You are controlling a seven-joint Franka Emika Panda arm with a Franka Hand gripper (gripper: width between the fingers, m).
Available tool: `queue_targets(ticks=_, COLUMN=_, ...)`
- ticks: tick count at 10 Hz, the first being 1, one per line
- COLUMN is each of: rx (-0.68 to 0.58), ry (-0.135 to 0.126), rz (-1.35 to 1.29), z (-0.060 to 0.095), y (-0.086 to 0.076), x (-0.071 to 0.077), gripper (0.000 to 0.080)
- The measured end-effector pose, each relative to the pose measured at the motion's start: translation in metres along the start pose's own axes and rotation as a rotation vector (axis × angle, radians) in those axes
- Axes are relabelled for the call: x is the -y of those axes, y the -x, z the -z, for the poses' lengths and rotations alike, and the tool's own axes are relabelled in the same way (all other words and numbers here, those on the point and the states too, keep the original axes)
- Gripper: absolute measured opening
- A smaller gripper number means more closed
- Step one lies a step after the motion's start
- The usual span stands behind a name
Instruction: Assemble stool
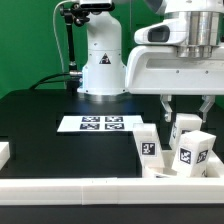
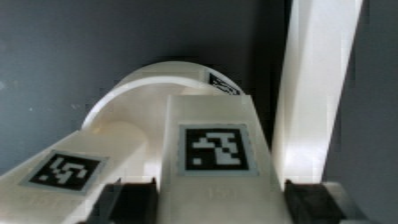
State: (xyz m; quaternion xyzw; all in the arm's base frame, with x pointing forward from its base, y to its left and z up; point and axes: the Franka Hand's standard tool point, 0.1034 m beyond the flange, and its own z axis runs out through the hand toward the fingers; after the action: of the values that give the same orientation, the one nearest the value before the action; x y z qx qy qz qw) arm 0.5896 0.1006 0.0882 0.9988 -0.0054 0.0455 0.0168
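The stool parts stand at the exterior view's right. Three white block legs with tags rise close together: one toward the left, one at the front, one behind. In the wrist view the round seat lies beneath two legs that rise from it, the middle leg and a second leg. My gripper hangs over the rear leg. Its dark fingers stand either side of the middle leg's upper end, closed on it. I cannot tell whether the legs are fixed to the seat.
The marker board lies flat on the black table in front of the robot base. A long white rail runs along the front edge, and a short piece lies at the left. In the wrist view a rail runs close beside the stool.
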Motion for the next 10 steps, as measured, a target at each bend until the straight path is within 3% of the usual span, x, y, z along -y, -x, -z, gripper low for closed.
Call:
queue_targets(ticks=5, rx=0.0, ry=-0.002, rz=-0.236, z=0.0, y=0.0002, x=0.0009, gripper=0.034)
queue_targets(ticks=10, rx=-0.003, ry=-0.014, rz=-0.688, z=-0.0005, y=0.0015, x=0.0085, gripper=0.034)
